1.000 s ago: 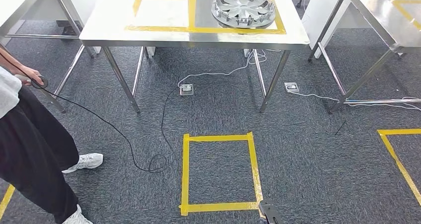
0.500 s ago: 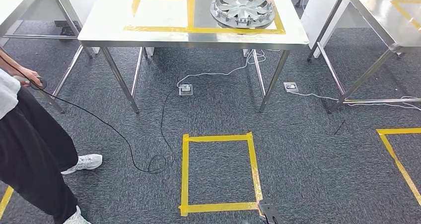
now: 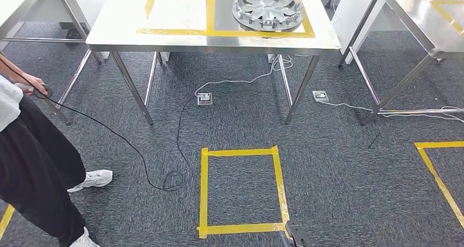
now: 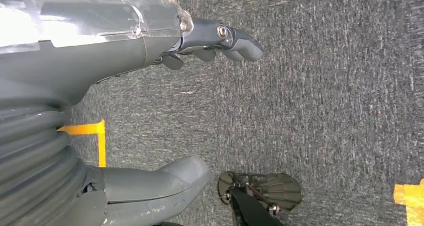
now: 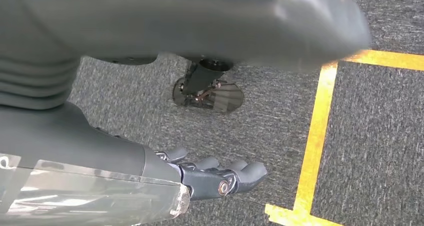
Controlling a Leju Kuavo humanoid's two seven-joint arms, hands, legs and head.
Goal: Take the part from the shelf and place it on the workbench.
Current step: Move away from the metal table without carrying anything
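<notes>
A person in black trousers (image 3: 33,165) is seen at the left, a black cable (image 3: 109,132) held in one hand. The round silver wheel-cover part (image 3: 268,7) lies on the steel workbench (image 3: 164,39), inside yellow tape. The left hand (image 4: 150,45) and right hand (image 5: 165,176) hang released over grey carpet (image 3: 328,176), nothing grasped.

My left hand (image 4: 150,50) is matte dark grey, its back capped by a clear glossy plate that catches the light. The wrist behind it wears a grey ribbed cover (image 4: 30,156), folded like bellows. My thumb (image 4: 160,183) is thick, smooth and lighter grey. The fingers (image 4: 235,40) are darker, blunt-tipped, with a round silver screw at the side of one. My right hand (image 5: 165,171) matches: the same clear plate, dark rounded fingers (image 5: 240,173) and a small silver screw.
</notes>
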